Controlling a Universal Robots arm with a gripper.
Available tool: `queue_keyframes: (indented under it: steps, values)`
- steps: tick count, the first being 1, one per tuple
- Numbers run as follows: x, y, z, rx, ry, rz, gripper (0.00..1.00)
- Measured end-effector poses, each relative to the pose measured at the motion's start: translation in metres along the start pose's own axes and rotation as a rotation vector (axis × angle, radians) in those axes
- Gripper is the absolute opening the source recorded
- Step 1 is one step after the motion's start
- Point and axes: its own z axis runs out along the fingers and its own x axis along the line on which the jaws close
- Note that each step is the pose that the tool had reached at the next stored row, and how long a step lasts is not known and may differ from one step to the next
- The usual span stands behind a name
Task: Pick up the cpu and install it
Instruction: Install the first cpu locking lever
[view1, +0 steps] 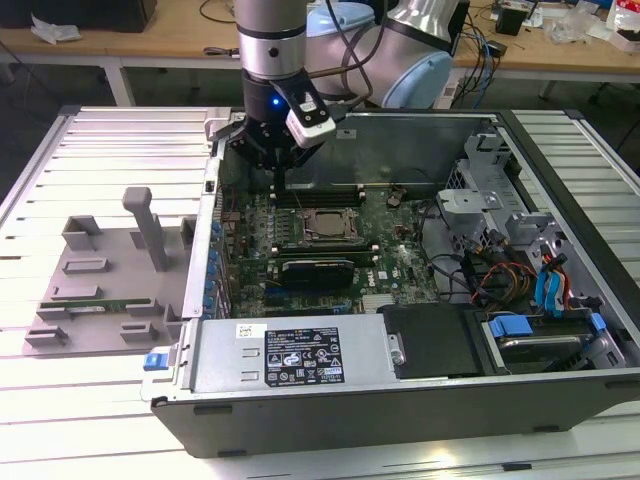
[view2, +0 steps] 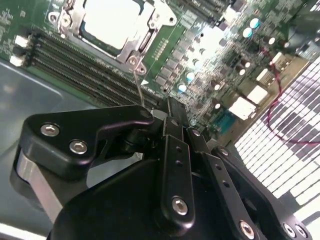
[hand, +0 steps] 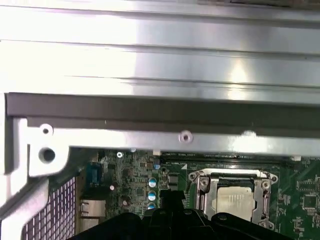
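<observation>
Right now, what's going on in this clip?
A robot arm is working inside an open computer case. Its gripper hangs over the far edge of the motherboard, beside the socket. The cpu already sits in the socket, its pale metal top visible in both wrist views. The gripper holds nothing; its fingers look closed together. In the exterior view, a grey fixture tray with a memory stick lies outside the case on that view's left.

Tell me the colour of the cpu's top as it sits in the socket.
Silver-grey metal, looking pale under the light; the cpu shows best in the second wrist view.
</observation>
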Motion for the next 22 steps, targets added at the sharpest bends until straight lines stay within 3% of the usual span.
queue_keyframes:
  steps: [1, 5, 14, 22]
  values:
    - [-0.0001, 0.0028, 0.0000, -0.0005, 0.0000, 0.000, 0.11]
    - [-0.0002, 0.0037, 0.0000, -0.0006, 0.0001, 0.000, 0.11]
    - [-0.0201, 0.0028, 0.0004, -0.0005, 0.0001, 0.000, 0.11]
    - [-0.0273, 0.0026, 0.0006, -0.0005, 0.0001, 0.000, 0.11]
